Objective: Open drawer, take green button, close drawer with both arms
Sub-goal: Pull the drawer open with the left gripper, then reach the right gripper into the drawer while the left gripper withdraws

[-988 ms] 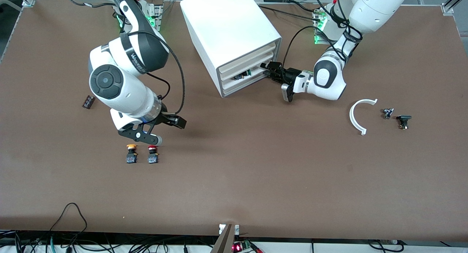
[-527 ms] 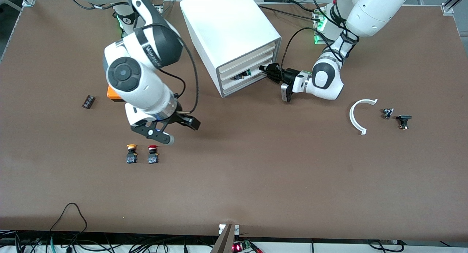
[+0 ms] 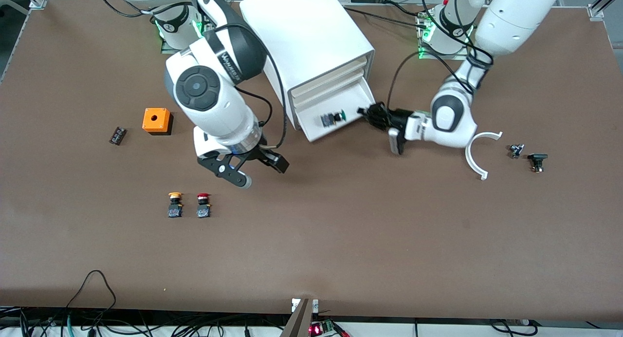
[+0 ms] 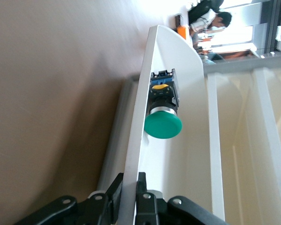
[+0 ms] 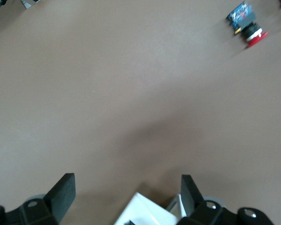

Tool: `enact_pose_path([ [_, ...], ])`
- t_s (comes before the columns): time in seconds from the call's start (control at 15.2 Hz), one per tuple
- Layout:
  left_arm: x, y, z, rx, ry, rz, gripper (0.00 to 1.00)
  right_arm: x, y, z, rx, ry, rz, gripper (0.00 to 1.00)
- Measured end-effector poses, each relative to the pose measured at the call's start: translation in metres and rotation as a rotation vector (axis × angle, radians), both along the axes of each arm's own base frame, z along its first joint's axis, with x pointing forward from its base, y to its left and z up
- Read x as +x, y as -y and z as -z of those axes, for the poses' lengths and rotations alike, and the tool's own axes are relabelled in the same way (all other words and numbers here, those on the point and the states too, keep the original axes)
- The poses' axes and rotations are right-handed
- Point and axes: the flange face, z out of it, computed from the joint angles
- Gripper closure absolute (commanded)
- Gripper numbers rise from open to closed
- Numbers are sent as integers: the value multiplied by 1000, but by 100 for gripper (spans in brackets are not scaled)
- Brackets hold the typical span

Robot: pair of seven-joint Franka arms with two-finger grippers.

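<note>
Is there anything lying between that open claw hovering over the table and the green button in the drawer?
Only bare table and the drawer's low white front wall separate the open right gripper from the green button, as the front view shows.

The white drawer (image 3: 338,118) is sticking out of the cabinet, near the middle top of the front picture. The green button (image 3: 332,118) is lying on its side inside it.
</note>
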Motion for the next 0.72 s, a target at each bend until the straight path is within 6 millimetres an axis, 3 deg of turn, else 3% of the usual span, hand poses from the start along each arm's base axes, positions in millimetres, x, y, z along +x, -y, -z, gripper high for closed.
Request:
enact_pose_path([
  [0.2, 33, -13, 3, 3, 23, -9, 100, -15, -33, 9, 16, 0, 71, 0],
  [0.26, 38, -15, 7, -3, 23, -7, 95, -21, -44, 14, 21, -2, 92, 0],
  [0.33, 40, -15, 10, -8, 19, -3, 1, -26, -55, 19, 25, -5, 112, 0],
  [0.53, 45, -20, 12, -9, 13, -13, 0, -41, -83, 39, 31, -22, 182, 0],
  [0.72, 60, -32, 2, 19, 19, -6, 0, -56, -111, 68, 30, -41, 248, 0],
])
